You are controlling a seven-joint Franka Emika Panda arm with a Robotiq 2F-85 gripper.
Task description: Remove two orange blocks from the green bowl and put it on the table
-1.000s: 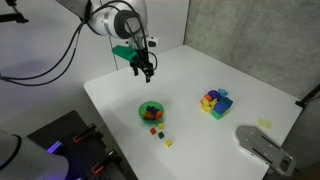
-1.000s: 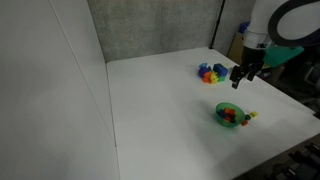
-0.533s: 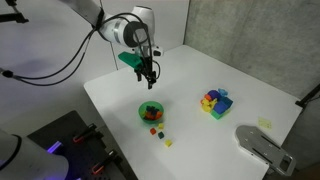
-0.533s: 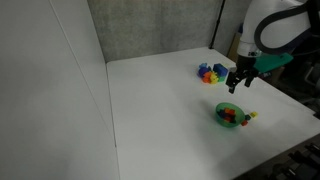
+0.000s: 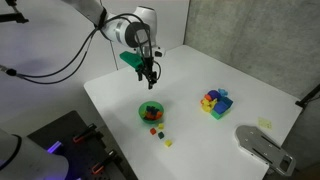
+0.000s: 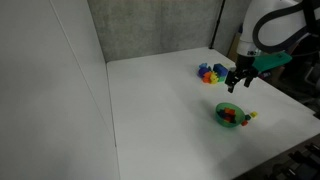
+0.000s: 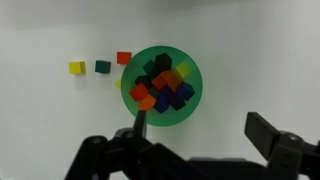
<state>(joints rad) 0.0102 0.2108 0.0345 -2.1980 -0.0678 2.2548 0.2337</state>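
Note:
The green bowl (image 7: 160, 112) lies on the white table (image 7: 260, 50) and holds several tiny cubes, among them orange blocks (image 7: 139, 94) at its left side, with dark blue and black ones beside them. My gripper (image 7: 203, 128) is open and empty, and hangs above the bowl. One finger (image 7: 140, 122) overlaps the bowl's near rim in the wrist view. The bowl (image 5: 151, 112) and gripper (image 5: 148, 76) show in both exterior views, the gripper (image 6: 236, 85) well above the bowl (image 6: 231, 115). An orange-red cube (image 7: 124, 58) lies on the table just outside the bowl.
A dark green cube (image 7: 102, 67) and a yellow cube (image 7: 77, 68) lie on the table beside the orange-red one. A cluster of blue, yellow, red and green blocks (image 5: 215, 101) sits farther off. A grey device (image 5: 262, 146) stands at the table's corner.
My gripper has come down a little toward the bowl over the last second, and is still moving. The cubes and bowl have not moved.

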